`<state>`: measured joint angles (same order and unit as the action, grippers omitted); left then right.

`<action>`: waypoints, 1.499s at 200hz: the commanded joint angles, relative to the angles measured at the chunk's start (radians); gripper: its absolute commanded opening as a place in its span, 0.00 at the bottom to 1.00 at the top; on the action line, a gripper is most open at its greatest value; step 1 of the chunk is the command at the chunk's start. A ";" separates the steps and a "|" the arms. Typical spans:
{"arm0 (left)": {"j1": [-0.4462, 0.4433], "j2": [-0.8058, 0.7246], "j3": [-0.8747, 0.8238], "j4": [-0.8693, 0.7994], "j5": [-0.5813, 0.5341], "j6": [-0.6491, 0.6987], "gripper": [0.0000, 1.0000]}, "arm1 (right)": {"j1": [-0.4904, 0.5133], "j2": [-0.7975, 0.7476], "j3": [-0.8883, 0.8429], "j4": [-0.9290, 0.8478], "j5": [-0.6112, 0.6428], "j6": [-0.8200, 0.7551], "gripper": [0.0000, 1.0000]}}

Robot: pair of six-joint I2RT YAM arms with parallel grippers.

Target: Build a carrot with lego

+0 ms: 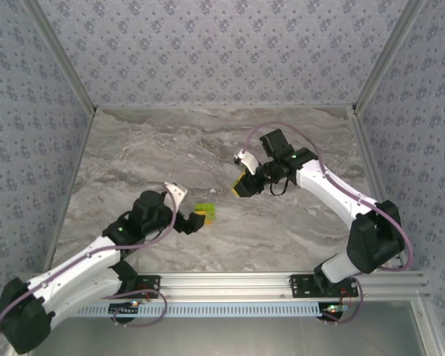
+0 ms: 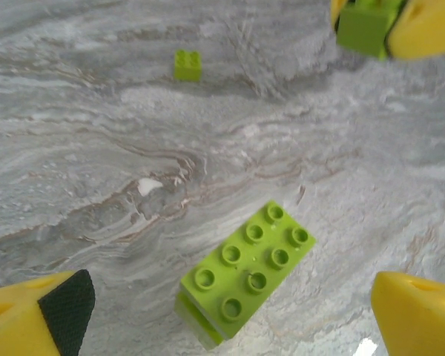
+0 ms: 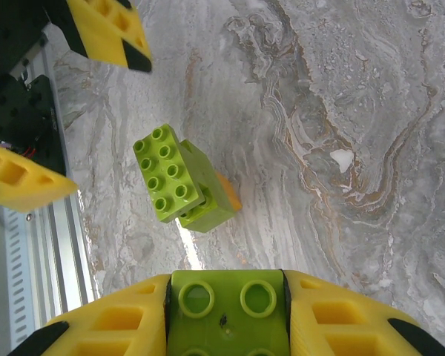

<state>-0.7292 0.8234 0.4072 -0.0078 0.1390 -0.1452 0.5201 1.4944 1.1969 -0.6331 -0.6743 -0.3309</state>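
Top view first: the half-built carrot (image 1: 205,213) sits on the marble tabletop (image 1: 133,148) about mid-width, a bit toward the near edge. It's a lime-green stack with some orange showing. The left gripper (image 1: 190,210) is right beside it on the left side with its jaws spread wide, nothing in them. The right gripper (image 1: 245,185) hovers a little farther back and to the right, clamped on a lime-green brick (image 1: 241,187).

Left wrist cam: looking down at the studs of the carrot's top eight-stud plate, with one yellow finger (image 2: 37,315) on each side and clear of it, so no contact as far as I can tell. There's also a small spare lime-green brick (image 2: 188,64) lying on its own well off toward the far side.

Right wrist cam: the held brick is pinched snug between the yellow pads (image 3: 334,315), studs facing the camera. The carrot is below it on the tabletop, with the orange brick (image 3: 228,196) peeking out from under the green.

So I'd say we're mid-stack: the next leaf piece is in hand but not placed. The next move probably needs the right arm to line the brick up over those studs and press straight down, and the left jaws likely have to close on the carrot so it doesn't skid or tip
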 commanded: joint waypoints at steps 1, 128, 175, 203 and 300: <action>-0.043 0.076 0.042 0.001 -0.051 0.061 0.97 | 0.007 -0.006 0.015 -0.027 -0.023 -0.010 0.24; -0.058 0.283 0.109 0.049 -0.027 0.131 0.96 | 0.014 -0.006 -0.040 0.027 -0.025 0.010 0.24; -0.058 0.307 0.114 0.069 -0.013 0.143 0.90 | 0.015 -0.005 -0.042 0.028 -0.024 0.009 0.24; -0.058 0.310 0.113 0.078 -0.009 0.144 0.90 | 0.015 -0.004 -0.047 0.028 -0.028 0.012 0.24; -0.061 0.402 0.149 0.085 0.064 0.150 0.76 | 0.016 -0.001 -0.053 0.059 -0.031 0.016 0.24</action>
<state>-0.7818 1.2030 0.5194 0.0574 0.1619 -0.0097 0.5308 1.4944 1.1561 -0.5751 -0.6781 -0.3294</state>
